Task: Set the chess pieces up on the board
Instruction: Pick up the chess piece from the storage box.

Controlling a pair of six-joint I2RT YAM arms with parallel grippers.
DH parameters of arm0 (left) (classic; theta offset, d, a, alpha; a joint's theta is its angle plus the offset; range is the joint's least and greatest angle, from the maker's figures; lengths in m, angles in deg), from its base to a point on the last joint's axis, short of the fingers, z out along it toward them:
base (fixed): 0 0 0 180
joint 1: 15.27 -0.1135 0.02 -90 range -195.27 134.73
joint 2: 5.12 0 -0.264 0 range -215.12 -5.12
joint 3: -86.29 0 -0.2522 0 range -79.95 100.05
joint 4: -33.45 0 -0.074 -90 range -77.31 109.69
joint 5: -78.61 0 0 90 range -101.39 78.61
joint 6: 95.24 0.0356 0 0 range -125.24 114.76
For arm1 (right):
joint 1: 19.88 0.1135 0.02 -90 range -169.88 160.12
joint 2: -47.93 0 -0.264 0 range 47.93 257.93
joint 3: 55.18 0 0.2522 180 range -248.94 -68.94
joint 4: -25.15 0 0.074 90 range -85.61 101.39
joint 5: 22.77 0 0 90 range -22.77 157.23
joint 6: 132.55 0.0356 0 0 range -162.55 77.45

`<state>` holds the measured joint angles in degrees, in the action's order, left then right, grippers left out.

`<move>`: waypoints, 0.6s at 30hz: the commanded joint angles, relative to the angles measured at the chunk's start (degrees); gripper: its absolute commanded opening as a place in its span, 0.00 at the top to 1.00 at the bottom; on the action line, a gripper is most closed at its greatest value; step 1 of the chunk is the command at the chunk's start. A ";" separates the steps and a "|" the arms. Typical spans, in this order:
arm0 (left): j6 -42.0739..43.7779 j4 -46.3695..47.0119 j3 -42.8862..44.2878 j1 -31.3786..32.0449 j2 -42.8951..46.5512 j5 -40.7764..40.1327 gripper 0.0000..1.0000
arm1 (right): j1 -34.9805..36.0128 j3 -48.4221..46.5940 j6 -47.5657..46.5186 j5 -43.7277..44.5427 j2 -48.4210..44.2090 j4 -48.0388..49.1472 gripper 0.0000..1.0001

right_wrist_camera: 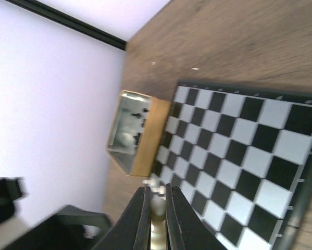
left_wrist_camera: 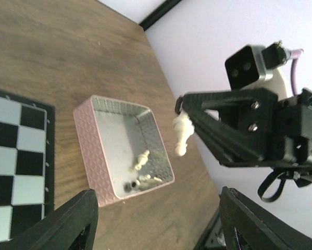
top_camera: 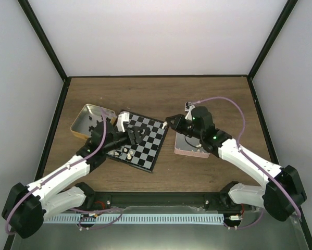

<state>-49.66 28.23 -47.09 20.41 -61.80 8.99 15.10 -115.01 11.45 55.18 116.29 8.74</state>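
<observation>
The board (top_camera: 145, 148) lies left of the table's centre, and a few cream-white pieces (top_camera: 128, 152) stand at its near left edge. My left gripper (top_camera: 134, 136) hovers over the board, open and empty; in the left wrist view its fingers (left_wrist_camera: 75, 221) stand wide apart. My right gripper (top_camera: 170, 123) is by the board's right corner, above the pink tin (top_camera: 189, 151). It is shut on a cream-white piece (right_wrist_camera: 157, 204), which hangs below its tips in the left wrist view (left_wrist_camera: 182, 134). More cream pieces (left_wrist_camera: 141, 161) lie in the pink tin (left_wrist_camera: 88, 140).
A gold tin (top_camera: 88, 122) with black pieces (right_wrist_camera: 140, 115) touches the board's left corner. The board (right_wrist_camera: 239, 156) fills the lower right of the right wrist view. Black frame posts and white walls close in the table.
</observation>
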 commanded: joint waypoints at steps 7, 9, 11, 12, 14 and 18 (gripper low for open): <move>-4.20 18.81 -4.07 5.60 -0.59 -7.16 0.35 | 0.48 0.96 26.31 -8.82 -0.03 16.69 0.93; -2.98 21.37 -4.06 6.40 -1.06 -9.32 0.35 | 0.73 0.90 29.91 -9.45 0.55 17.11 0.93; -2.11 23.31 -3.75 7.03 -1.94 -11.42 0.35 | 1.02 0.67 31.79 -9.86 0.93 16.86 0.93; -1.95 23.67 -3.55 7.25 -2.34 -12.43 0.35 | 1.16 0.51 32.52 -10.13 1.06 16.66 0.93; -1.69 25.03 -3.34 7.51 -3.50 -13.12 0.34 | 1.46 0.38 33.46 -10.17 1.21 16.67 0.93; -1.80 25.32 -1.96 8.10 -5.89 -12.75 0.37 | 1.57 -0.71 33.41 -10.36 1.50 15.63 0.92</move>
<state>-52.79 49.69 -50.96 27.80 -65.80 -1.96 16.15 -113.61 42.27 45.89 117.56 23.71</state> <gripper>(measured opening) 0.649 0.075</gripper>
